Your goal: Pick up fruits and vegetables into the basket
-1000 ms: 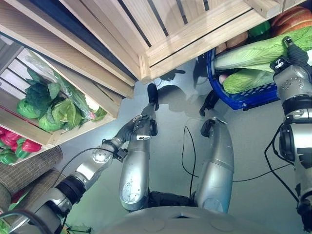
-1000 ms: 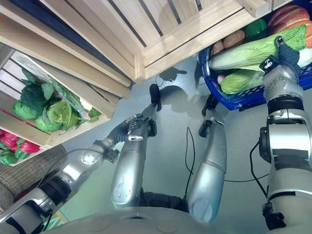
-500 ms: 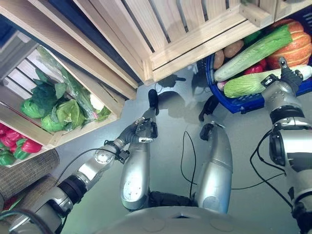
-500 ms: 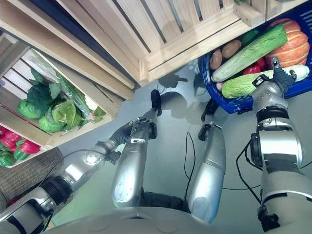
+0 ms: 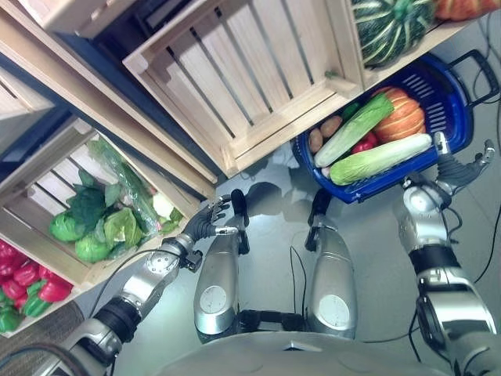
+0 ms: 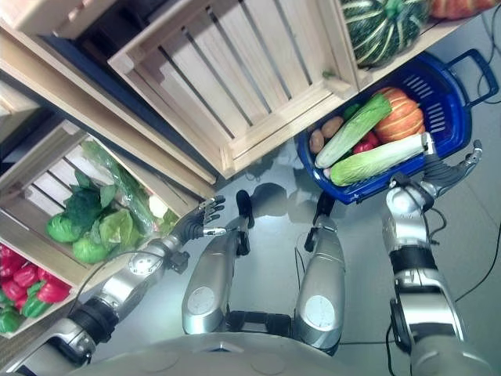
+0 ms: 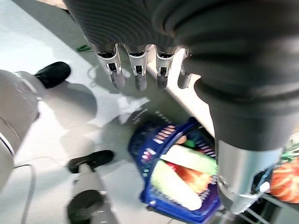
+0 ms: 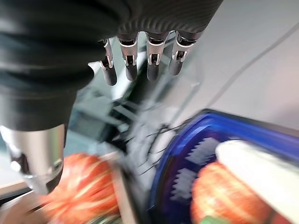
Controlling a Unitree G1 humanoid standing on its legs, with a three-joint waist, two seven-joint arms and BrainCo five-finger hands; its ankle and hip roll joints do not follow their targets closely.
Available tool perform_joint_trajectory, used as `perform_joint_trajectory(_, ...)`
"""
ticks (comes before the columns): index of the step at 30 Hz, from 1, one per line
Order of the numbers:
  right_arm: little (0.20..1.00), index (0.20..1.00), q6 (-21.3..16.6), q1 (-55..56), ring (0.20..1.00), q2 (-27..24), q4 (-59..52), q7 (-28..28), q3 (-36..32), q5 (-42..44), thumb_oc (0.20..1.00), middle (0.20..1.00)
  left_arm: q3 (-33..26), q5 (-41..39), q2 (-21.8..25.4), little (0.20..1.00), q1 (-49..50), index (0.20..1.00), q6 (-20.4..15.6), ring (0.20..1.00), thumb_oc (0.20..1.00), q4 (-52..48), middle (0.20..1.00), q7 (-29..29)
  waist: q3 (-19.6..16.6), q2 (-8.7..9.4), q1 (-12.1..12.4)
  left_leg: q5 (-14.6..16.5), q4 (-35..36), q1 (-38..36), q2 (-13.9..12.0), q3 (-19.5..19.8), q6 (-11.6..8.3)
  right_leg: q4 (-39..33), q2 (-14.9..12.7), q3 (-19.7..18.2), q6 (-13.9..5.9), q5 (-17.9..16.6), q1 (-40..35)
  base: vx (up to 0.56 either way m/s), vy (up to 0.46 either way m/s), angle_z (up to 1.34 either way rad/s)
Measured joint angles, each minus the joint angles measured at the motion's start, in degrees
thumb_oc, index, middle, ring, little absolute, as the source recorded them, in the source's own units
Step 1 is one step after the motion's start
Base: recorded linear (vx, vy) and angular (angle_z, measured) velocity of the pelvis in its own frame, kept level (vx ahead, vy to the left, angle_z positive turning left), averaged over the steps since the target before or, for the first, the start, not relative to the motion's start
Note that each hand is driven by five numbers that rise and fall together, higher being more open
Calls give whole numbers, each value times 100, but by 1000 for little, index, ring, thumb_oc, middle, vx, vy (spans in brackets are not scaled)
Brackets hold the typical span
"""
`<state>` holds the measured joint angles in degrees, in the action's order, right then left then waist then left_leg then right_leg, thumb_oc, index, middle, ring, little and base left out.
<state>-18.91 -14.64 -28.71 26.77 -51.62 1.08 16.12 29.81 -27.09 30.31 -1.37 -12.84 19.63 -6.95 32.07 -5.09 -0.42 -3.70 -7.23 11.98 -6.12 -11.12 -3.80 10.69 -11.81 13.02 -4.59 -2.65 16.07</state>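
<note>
Both hands empty. My right hand (image 5: 458,168) hangs just off the blue basket (image 5: 454,94) rim at about 5 o'clock of it, fingers loosely spread, holding nothing. My left hand (image 5: 205,222) hovers high above the floor, fingers relaxed and straight. The basket already carries a napa cabbage (image 5: 380,158), a green romaine-like head (image 5: 354,128), an orange pumpkin (image 5: 401,116) and potatoes (image 5: 323,131). Leafy greens (image 5: 92,227) and red peppers (image 5: 31,280) wait in the wooden crates (image 5: 47,184) at 9 o'clock. Risks, I judge: the heaped load tipping long pieces over the rim, or my right fingers knocking the rim.
</note>
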Motion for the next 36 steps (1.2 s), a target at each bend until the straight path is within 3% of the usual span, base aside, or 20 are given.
perform_joint_trajectory(7,1000,1000,-193,1219,1000,336,-169,1497,297,-566,1000,1000,-579,6,-422,1000,665,1000,-147,1000,1000,993,1000,-630,-1100,519,-152,-95,700,-948,-139,-141,-165,-747,288,15,34,-126,-891,123,20,-11)
perform_joint_trajectory(11,1000,1000,345,1420,1000,612,296,2709,896,-346,1000,1000,-811,11,-750,1000,718,1000,-64,1000,1000,1741,1000,-1035,-1714,650,-103,-103,1000,-1367,-173,-190,-206,-1040,357,37,0,-147,-1289,82,26,0)
perform_joint_trajectory(16,1000,1000,1257,1455,1000,1209,1443,4003,1444,-134,1000,1000,-992,113,-1090,1000,693,1000,143,1000,1000,2570,1000,-1404,-2281,628,-61,-114,1230,-1669,-151,-191,-220,-1391,370,194,-61,-183,-1712,13,43,7)
perform_joint_trajectory(18,1000,1000,1645,1460,1000,1359,2003,4600,1725,-131,1000,1000,-1004,252,-1201,1000,585,1000,192,1000,1000,2924,1000,-1537,-2317,615,-10,-105,1234,-1810,-141,-160,-225,-1502,386,222,-80,-199,-1909,-2,36,10)
perform_joint_trajectory(21,1000,1000,1937,1550,1000,1455,2368,5185,1930,-133,1000,1000,-1018,266,-1298,1000,569,1000,386,1000,1000,3177,1000,-1613,-2413,565,40,-96,1235,-1828,-140,-120,-235,-1571,388,297,-96,-204,-1995,-8,45,12)
perform_joint_trajectory(28,1000,1000,2351,1360,1000,1615,3662,6100,1771,95,1000,1000,-1204,451,-1640,1000,463,1000,802,1000,1000,4121,1000,-1730,-2685,377,61,-95,1235,-1937,-89,-22,-230,-1595,363,368,-101,-202,-2172,2,43,6)
perform_joint_trajectory(36,1000,1000,2512,1269,1000,1537,4056,6431,1543,459,1000,1000,-1392,252,-1748,1000,409,1000,1065,1000,1000,4498,1000,-1763,-2932,256,55,-46,1257,-2017,-92,7,-189,-1598,341,381,-133,-177,-2281,36,8,1)
